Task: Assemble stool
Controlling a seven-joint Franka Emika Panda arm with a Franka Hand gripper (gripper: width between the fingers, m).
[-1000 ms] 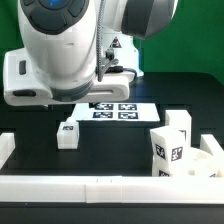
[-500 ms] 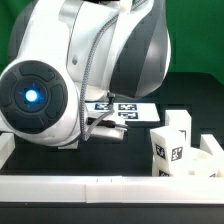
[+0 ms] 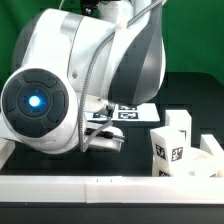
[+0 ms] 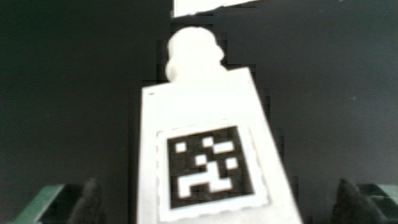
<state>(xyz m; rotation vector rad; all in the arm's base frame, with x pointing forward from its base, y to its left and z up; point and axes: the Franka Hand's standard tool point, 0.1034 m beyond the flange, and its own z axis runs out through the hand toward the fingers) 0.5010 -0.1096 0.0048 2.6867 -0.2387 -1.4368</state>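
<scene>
In the wrist view a white stool leg (image 4: 201, 140) with a round peg end and a black-and-white tag lies on the dark table. It sits between my gripper's (image 4: 214, 205) two dark fingertips (image 4: 63, 200), which stand wide apart on either side and do not touch it. The gripper is open. In the exterior view the arm's big white body (image 3: 70, 90) hides this leg and most of the gripper. At that view's right, blocky tagged legs (image 3: 170, 150) stand against the round white seat (image 3: 207, 160).
The marker board (image 3: 135, 110) lies on the table behind the arm, partly hidden. A long white border rail (image 3: 100, 187) runs along the front, with a raised end (image 3: 5, 150) at the exterior view's left.
The arm has swung down and toward the camera, now covering the loose leg that lay at the exterior view's left one second ago. The parts on the right have not moved.
</scene>
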